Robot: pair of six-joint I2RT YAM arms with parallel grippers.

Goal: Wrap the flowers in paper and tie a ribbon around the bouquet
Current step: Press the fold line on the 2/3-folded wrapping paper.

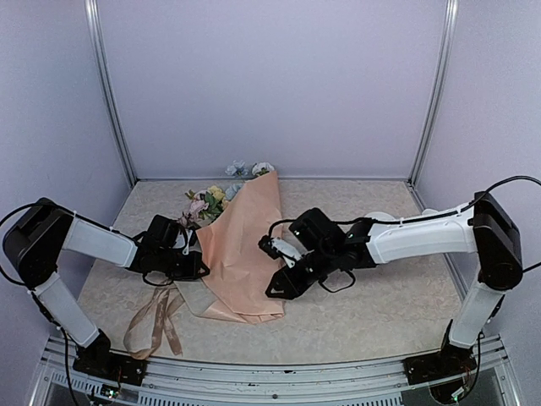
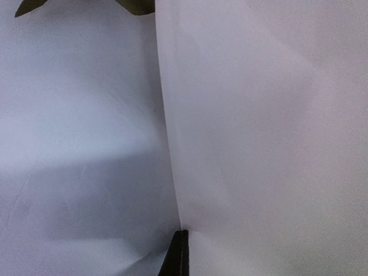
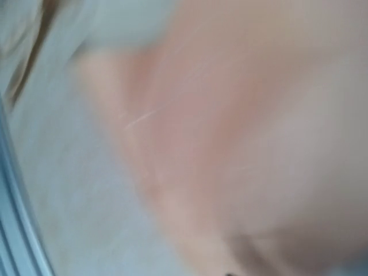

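The paper lies folded over the flowers mid-way across the table, blooms toward the far edge. The left gripper sits closed at the paper's left edge. We cannot tell the opening of the right gripper. We advise rolling the fold tight before fetching the ribbon, which lies near the near-left corner.

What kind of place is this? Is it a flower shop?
Probably not a shop, more likely a robot test booth: plain walls held by metal posts, two robot arms bolted at the table edge, and just one bunch of flowers in peach paper.
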